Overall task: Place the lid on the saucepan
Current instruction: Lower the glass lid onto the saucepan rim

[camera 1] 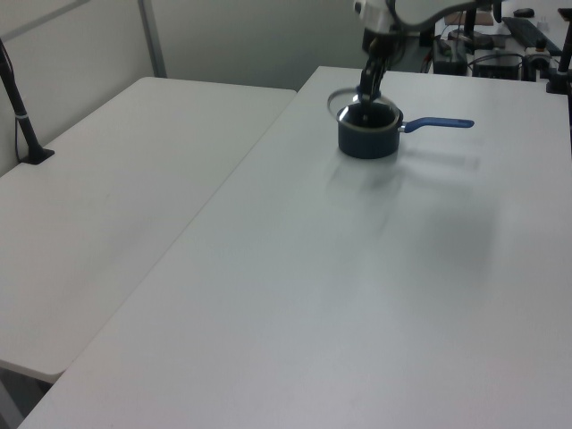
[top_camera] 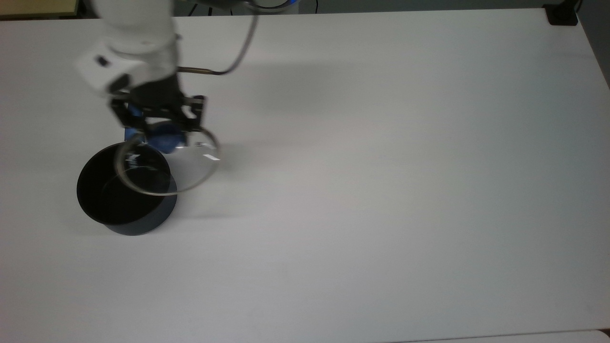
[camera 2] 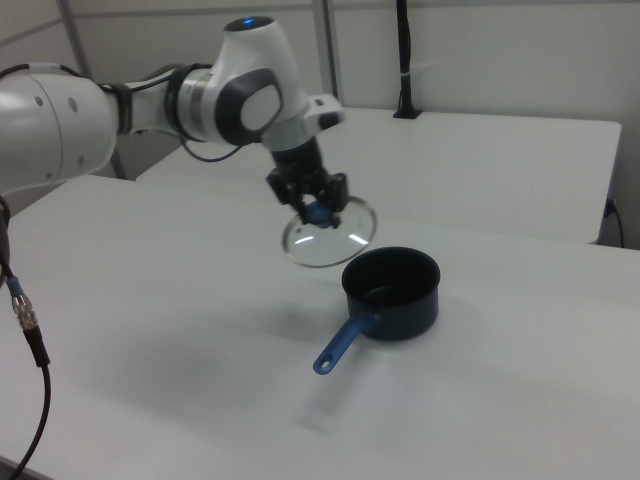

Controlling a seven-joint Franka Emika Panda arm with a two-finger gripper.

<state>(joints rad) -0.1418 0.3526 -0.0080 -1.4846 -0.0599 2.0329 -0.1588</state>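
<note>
I am holding the lid (top_camera: 167, 162), a clear glass disc with a metal rim, by its blue knob (camera 2: 319, 212), tilted in the air and overlapping the rim of the saucepan (top_camera: 125, 190), which is sitting upright, black inside.
</note>
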